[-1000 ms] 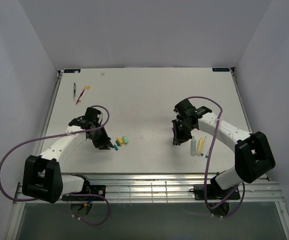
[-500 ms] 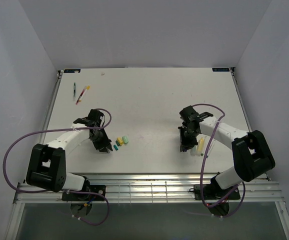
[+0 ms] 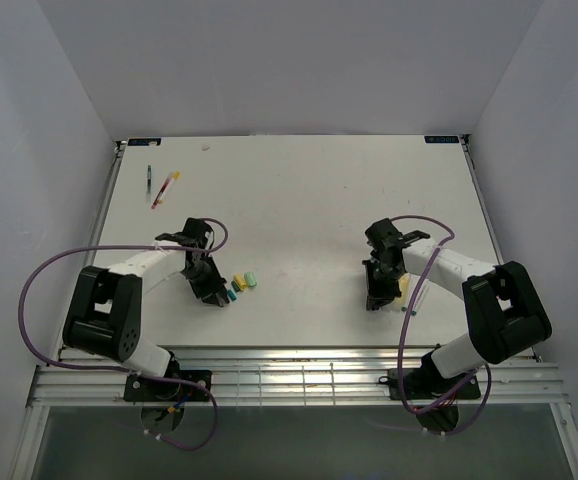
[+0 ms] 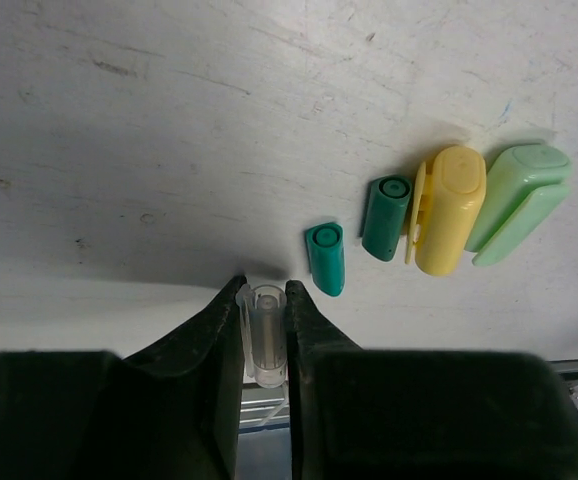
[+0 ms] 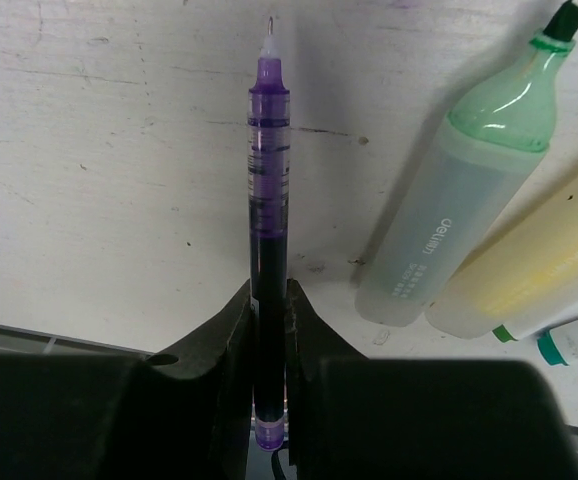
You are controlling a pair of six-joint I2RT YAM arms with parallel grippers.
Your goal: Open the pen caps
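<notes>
Pen parts lay sorted on the white table. At bottom centre of its wrist view, the left gripper pinched a clear cap, jaws barely parted, apparently to set it beside four loose pen caps (teal, yellow, green) at right. The right gripper gripped an uncapped purple pen tightly beside two markers.

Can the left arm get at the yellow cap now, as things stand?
Likely within reach: the yellow cap lies near the left tool, with only low teal caps between. But the tool is shut on a clear cap, so it cannot grasp another yet.
</notes>
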